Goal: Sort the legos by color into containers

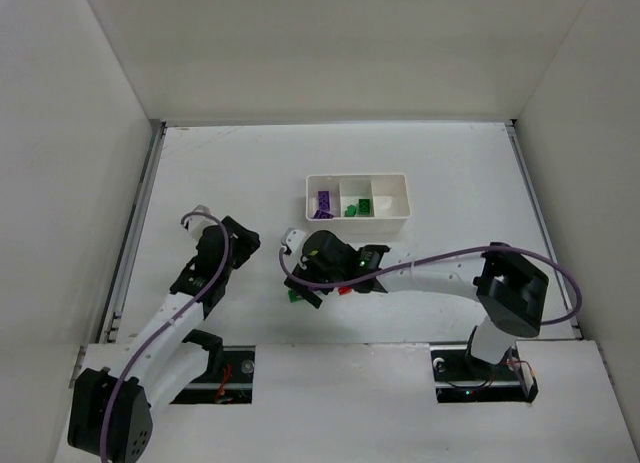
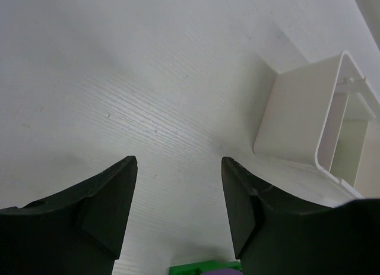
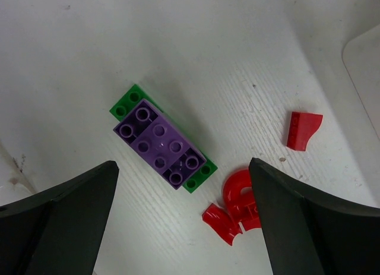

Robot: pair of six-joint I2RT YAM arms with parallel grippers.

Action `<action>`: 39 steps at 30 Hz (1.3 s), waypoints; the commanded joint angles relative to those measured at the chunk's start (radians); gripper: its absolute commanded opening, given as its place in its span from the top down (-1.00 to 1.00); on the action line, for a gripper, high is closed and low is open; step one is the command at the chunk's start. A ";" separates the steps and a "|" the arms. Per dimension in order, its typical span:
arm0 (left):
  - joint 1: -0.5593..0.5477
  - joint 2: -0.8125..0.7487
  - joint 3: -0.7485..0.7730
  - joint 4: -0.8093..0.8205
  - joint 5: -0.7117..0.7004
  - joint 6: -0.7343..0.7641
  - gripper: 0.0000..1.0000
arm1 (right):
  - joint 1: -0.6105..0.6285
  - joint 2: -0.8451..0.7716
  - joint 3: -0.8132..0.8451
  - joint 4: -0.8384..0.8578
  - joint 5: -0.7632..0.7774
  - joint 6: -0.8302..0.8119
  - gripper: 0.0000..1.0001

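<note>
**Sorting scene, top and wrist views.** We found the white tray (image 1: pixel 357 221) holding a purple brick (image 1: pixel 323 203) in its left compartment and green bricks (image 1: pixel 358 208) in its middle one. Near the tray's left end, on the side toward the arm bases, the right gripper (image 3: pixel 183 168) hung with its jaws wide over a loose purple brick (image 3: pixel 159 146). This brick sat on a green base brick (image 3: pixel 126 104), with red pieces (image 3: pixel 303 129) just beside it. The left gripper (image 2: pixel 178 162), left of the tray, stood partly open.

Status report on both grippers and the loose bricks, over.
Left gripper partly open, empty, near tray. Right gripper open above purple brick stacked on green brick. Red pieces close beside, may crowd the grasp.
</note>
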 commanded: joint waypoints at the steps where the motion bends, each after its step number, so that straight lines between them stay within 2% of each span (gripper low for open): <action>1: 0.013 0.005 -0.015 0.078 0.045 -0.008 -0.13 | 0.018 0.034 0.078 -0.059 -0.028 -0.062 -0.90; 6: 0.024 0.018 -0.015 0.092 0.076 -0.007 -0.13 | 0.024 0.069 0.133 -0.088 -0.077 -0.096 -0.64; 19: 0.044 0.021 -0.011 0.110 0.102 -0.002 -0.13 | 0.027 0.144 0.176 -0.141 -0.122 -0.125 -0.47; 30: 0.044 0.032 -0.017 0.118 0.104 -0.002 -0.13 | 0.018 0.109 0.155 -0.079 -0.125 -0.097 0.27; 34: 0.040 0.031 -0.017 0.123 0.104 -0.002 -0.13 | 0.009 0.109 0.138 -0.064 -0.121 -0.086 0.25; 35: 0.038 0.031 -0.018 0.124 0.104 -0.002 -0.13 | 0.009 0.114 0.138 -0.064 -0.117 -0.082 0.21; 37: 0.037 0.031 -0.019 0.124 0.104 -0.002 -0.13 | 0.012 0.124 0.138 -0.064 -0.105 -0.079 -0.02; 39: 0.035 0.031 -0.020 0.124 0.104 -0.002 -0.13 | 0.012 0.134 0.134 -0.056 -0.094 -0.079 -0.03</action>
